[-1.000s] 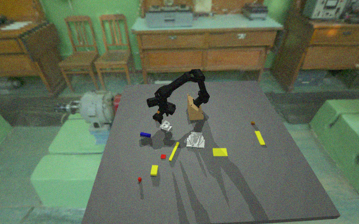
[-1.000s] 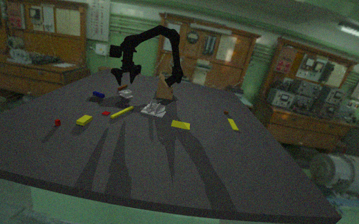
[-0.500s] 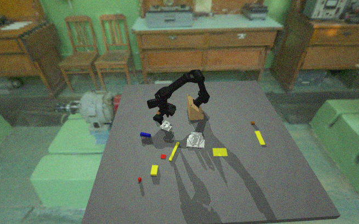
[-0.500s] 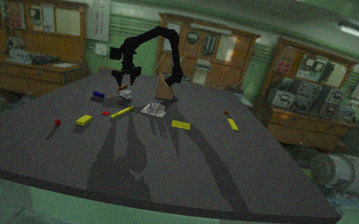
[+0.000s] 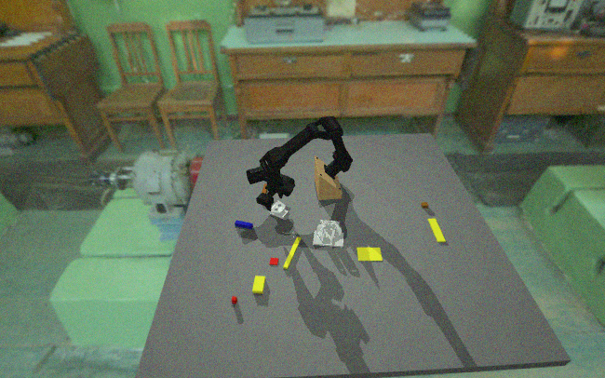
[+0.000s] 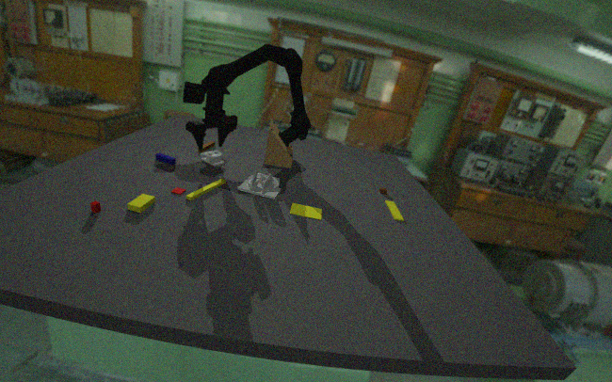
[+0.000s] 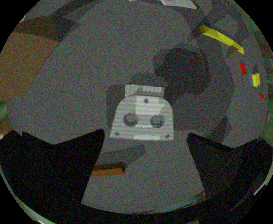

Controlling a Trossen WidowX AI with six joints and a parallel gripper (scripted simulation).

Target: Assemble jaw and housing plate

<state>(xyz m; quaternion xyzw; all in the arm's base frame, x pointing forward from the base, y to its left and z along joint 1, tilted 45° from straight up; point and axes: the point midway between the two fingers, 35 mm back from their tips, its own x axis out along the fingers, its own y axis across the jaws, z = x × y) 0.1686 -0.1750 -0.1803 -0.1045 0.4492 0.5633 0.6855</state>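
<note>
The white housing plate (image 5: 278, 209) (image 6: 212, 157) (image 7: 144, 131), with two round holes, is by the table's left rear, below my gripper. My gripper (image 5: 275, 200) (image 6: 211, 147) (image 7: 148, 136) is open and empty, pointing down. In the wrist view the plate shows between the two fingertips; I cannot tell the exact height gap. The white base (image 5: 317, 242) (image 6: 248, 188) (image 7: 182, 3) lies to the right of the plate, with raised pale parts on top. The jaws, pins and gear teeth are too small and blurred to tell apart, so I cannot tell how they sit.
A brown wedge (image 5: 328, 186) (image 6: 278, 152) (image 7: 19, 65) stands behind the base. An orange block (image 5: 264, 189) (image 7: 108, 171) lies close behind the plate. A blue bar (image 5: 243, 224) (image 6: 165, 158) lies left; a yellow bar (image 5: 291, 253) (image 6: 205, 189) (image 7: 222, 37) lies in front.
</note>
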